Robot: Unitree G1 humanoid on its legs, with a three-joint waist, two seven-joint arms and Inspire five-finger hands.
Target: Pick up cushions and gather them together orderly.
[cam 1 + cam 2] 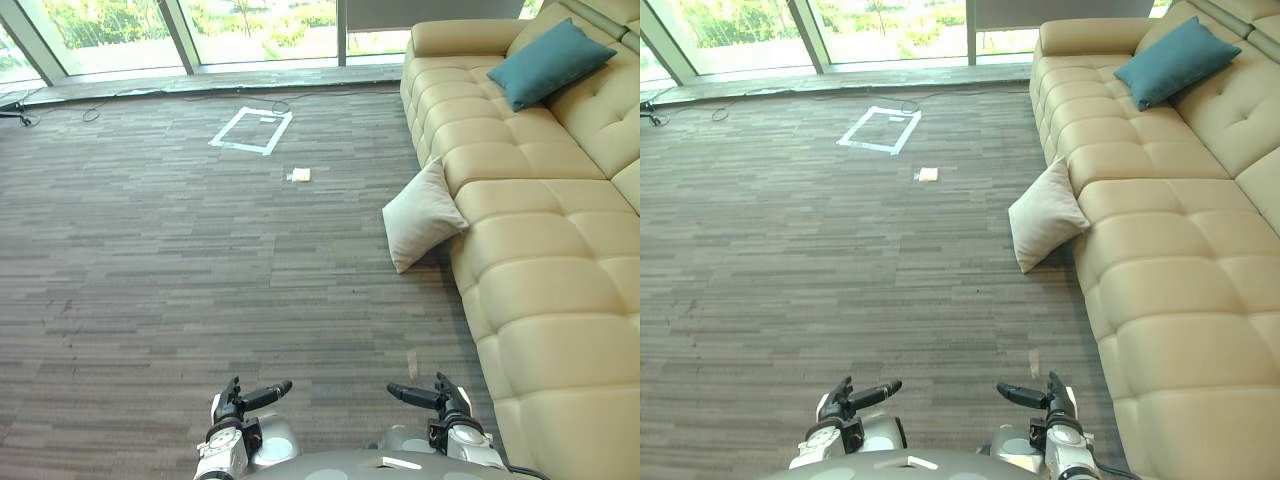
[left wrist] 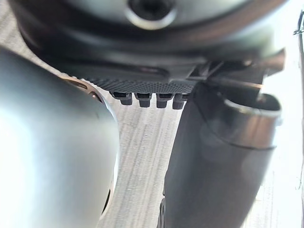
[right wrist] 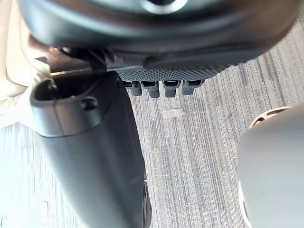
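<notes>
A cream cushion [image 1: 422,215] stands on the carpet [image 1: 150,260]. It is square, plump and tilted, with its upper corner leaning against the front edge of the beige tufted sofa [image 1: 540,300]. A teal cushion [image 1: 550,62] lies farther back on the sofa, propped against the backrest near the far armrest. The two cushions are well apart, one on the floor and one on the seat.

The sofa's front edge runs down the right side of the scene, from the armrest by the windows [image 1: 240,30] to the near corner beside the right hand [image 1: 432,398]. To the left of it lies a broad stretch of striped grey-brown carpet. On it are a white tape rectangle [image 1: 251,130] near the windows and a small pale scrap [image 1: 300,175] between that rectangle and the cream cushion. A short strip of tape [image 1: 411,362] lies on the carpet just ahead of the right hand.

Both hands hang low and close to the body, well apart from either cushion. The left hand [image 1: 262,396] and the right hand point inward toward each other above the carpet. In the wrist views the left fingers [image 2: 142,99] and right fingers [image 3: 154,88] sit in a loose row, apart from the thumbs and empty.
</notes>
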